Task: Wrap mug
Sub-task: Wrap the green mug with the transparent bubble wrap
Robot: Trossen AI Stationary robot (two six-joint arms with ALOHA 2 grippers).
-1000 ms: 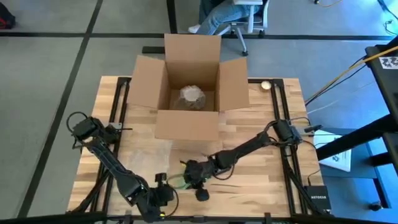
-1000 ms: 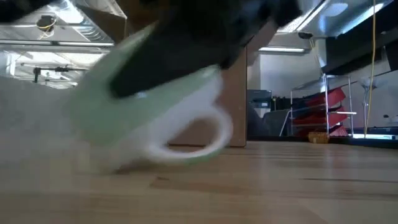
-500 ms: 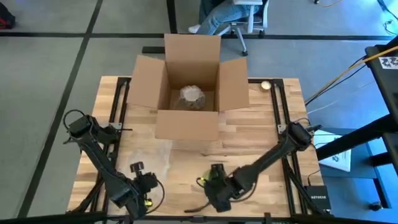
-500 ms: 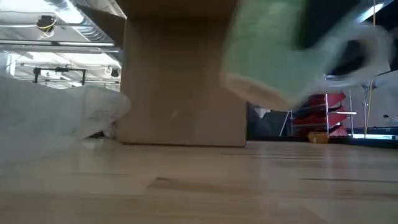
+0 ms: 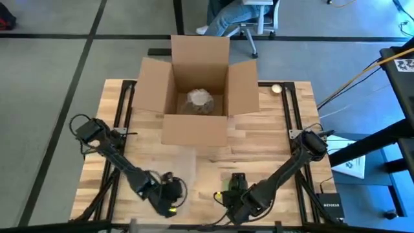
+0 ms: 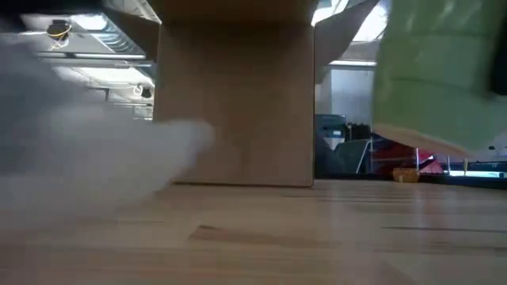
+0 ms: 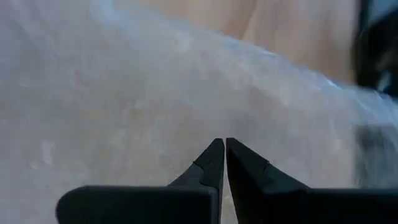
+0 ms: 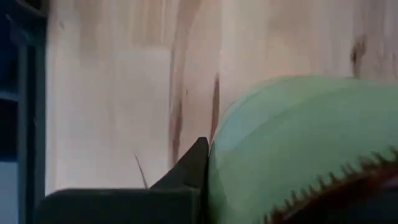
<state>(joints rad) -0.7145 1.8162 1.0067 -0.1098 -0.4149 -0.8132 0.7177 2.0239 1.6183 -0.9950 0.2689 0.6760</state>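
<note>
Right wrist view shows the right gripper (image 8: 261,180) clamped on the mug (image 8: 292,137), one dark finger (image 8: 193,165) pressed against its green wall. Seen from table height, the mug (image 6: 440,71) hangs clear of the table (image 6: 317,237), in front of the cardboard box (image 6: 234,103) and off to one side of it. The left gripper (image 7: 224,149) has its fingers pinched together on the bubble-wrap sheet (image 7: 155,93), which is lifted off the table on the near side of the box. From above, the box (image 5: 199,90) stands open, flaps spread, with one crinkly wrapped bundle (image 5: 200,100) on its floor.
</note>
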